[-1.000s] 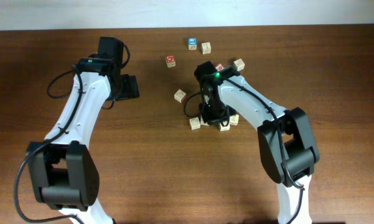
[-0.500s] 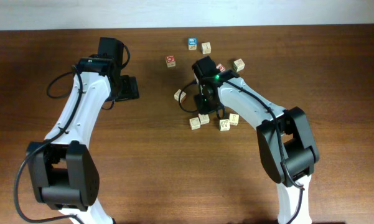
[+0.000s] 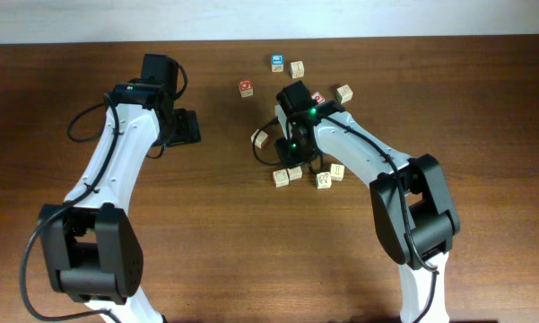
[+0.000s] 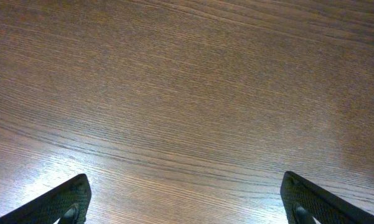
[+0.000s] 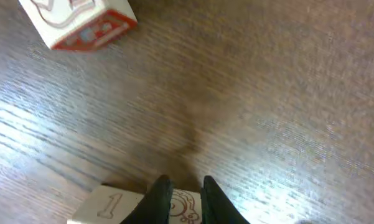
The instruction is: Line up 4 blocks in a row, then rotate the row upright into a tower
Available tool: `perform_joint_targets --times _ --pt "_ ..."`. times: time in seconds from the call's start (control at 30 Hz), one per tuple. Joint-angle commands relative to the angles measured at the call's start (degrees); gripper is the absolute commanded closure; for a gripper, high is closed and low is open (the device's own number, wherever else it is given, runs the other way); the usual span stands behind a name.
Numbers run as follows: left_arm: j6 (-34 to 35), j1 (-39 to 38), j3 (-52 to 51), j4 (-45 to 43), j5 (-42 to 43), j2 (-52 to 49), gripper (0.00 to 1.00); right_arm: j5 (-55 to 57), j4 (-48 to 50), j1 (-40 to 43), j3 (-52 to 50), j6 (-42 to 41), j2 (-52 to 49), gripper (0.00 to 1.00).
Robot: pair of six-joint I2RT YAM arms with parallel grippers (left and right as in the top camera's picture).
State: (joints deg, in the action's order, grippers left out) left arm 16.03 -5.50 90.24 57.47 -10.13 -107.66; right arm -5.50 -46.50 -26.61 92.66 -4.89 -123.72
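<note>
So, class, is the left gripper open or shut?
Open: in the left wrist view the left gripper shows fingertips far apart at the bottom corners, bare table between.

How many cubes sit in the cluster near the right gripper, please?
4: outer left cube, inner left cube, inner right cube, outer right cube; the right arm may hide more.

Left gripper [image 4: 185, 204] splayed — right [image 5: 182, 190] (low) pinched.
</note>
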Motion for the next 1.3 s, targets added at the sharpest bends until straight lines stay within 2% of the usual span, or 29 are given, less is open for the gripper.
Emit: perform_joint_targets --times 0.0,0.23,0.27,0.33,0.4,0.53,0.6,0.7,0.73,0.83,0.93,1.0,1.17,1.27 --pt "-0.76 0.02 1.22 0.02 -0.66 -0.55 0.04 -0.37 -0.72 0.0 -0.31 -1.6 0.46 0.81" --pt "-0.74 0.02 1.22 -0.17 -0.66 -0.55 0.04 -1.42 -2.14 0.0 0.02 -3.13 0.46 0.81" --pt "-0.74 0.02 1.22 -0.17 -0.66 -0.55 0.04 -1.29 -2.14 0.02 0.96 -3.06 0.46 0.73" --pt "-0.74 0.02 1.22 -0.35 -0.66 -0.55 0.04 -1.18 -4.2 0.85 4.66 -3.1 0.46 0.67" --pt "-0.74 0.02 1.22 -0.33 -0.66 -0.55 0.04 -1.46 -11.87 2.73 13.0 -3.15 0.46 0.67" --pt "-0.72 -0.02 1.22 -0.22 0.24 -0.55 0.04 -1.88 -27.26 4.74 23.39 -6.27 0.48 0.58" --pt "-0.72 -0.02 1.22 -0.11 0.24 -0.55 0.04 -5.09 -30.69 5.01 25.62 -6.58 0.48 0.54" --pt "-0.74 -0.02 1.22 -0.09 0.22 -0.55 0.03 -5.92 -35.17 4.94 30.97 -6.6 0.72 0.54" --pt "-0.76 -0.02 1.22 0.33 0.2 -0.55 0.03 -5.81 -37.42 4.87 34.56 -6.62 1.75 0.49" --pt "-3.08 -0.02 1.22 1.84 -0.28 -0.55 0.03 0.48 -42.91 4.87 37.79 -9.7 6.51 0.47" --pt "-3.96 0.02 1.22 1.55 -0.33 -0.55 0.01 3.21 -48.94 4.87 37.29 -9.46 8.66 0.47" --pt "-3.96 0.04 1.22 1.14 -0.24 -0.55 0.01 3.19 -48.54 4.9 32.96 -9.33 8.61 0.47" --pt "-3.93 0.02 1.22 1.14 -0.24 -0.55 0.01 2.32 -37.57 4.9 13.64 -10.64 8.61 0.47" --pt "-3.96 0.02 1.22 1.11 -0.24 -0.55 0.01 2.58 -31.3 4.9 5.86 -10.62 8.61 0.47"
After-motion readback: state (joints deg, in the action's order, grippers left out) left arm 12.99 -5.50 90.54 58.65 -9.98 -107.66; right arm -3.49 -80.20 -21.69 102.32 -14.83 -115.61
